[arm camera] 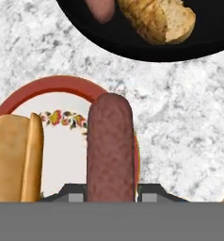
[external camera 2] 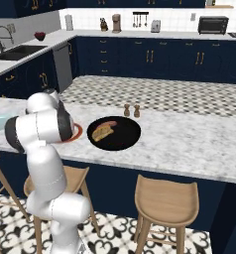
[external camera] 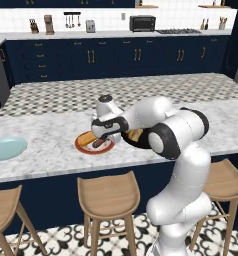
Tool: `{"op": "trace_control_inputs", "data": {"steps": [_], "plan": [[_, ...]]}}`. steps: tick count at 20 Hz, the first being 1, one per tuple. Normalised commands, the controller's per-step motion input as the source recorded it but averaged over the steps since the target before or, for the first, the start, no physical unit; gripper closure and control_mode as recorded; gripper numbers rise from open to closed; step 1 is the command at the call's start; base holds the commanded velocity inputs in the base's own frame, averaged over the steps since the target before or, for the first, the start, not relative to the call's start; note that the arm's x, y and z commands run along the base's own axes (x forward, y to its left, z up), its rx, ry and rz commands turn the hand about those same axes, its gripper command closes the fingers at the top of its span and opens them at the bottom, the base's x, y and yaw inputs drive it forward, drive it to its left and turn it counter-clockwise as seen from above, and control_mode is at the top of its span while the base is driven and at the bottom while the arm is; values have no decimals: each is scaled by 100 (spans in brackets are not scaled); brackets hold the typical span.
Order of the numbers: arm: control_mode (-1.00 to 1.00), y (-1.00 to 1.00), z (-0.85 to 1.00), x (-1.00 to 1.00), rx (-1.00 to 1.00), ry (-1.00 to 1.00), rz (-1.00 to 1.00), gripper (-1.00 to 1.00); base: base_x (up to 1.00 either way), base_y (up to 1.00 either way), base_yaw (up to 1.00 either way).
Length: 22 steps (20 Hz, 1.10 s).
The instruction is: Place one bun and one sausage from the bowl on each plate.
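While my white arm is reaching low over the grey speckled marble counter [external camera: 51, 150], my gripper [external camera: 102, 138] is hanging just above the round plate with the red-brown rim and pale flowered middle [external camera: 86, 147]. My two dark fingertips [arm camera: 76, 194] are pressing on both sides of a long dark red-brown sausage [arm camera: 110, 147], so I am holding it tight between them. In the hand view the sausage is standing straight up the picture, its long side running away from my fingers, and its round far end is pointing at the wide black round bowl [arm camera: 132, 44]. The sausage is sitting over the right part of the plate, and I cannot tell if it is touching the plate yet.

A long golden-brown bun [arm camera: 16, 157] is lying on the left part of the same plate. It is lying the same way as the sausage, side by side with it, with a bit of pale plate between them.

The black bowl is sitting just beside the red-rimmed plate. Inside it a second split bun [external camera 2: 102, 131] and a second sausage [external camera 2: 110, 124] are lying close together.

A plain light blue round plate [external camera: 6, 148] is lying well apart, far along the counter. Two small brown shakers [external camera 2: 131, 110] are standing behind the bowl.
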Motion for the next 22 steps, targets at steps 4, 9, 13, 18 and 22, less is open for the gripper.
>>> {"op": "trace_control_inputs", "data": {"steps": [4,9,13,18,22], "plan": [[-100,0,-27,54,0,1,-6,-100,0,0,0],[-100,0,-31,26,0,1,-5,-100,0,0,0],[-100,0,15,0,1,-5,0,-100,0,0,0],[-100,-60,98,-74,12,-17,0,-100,0,0,0],[-100,-100,97,-54,13,-1,0,-100,0,0,0]]}}
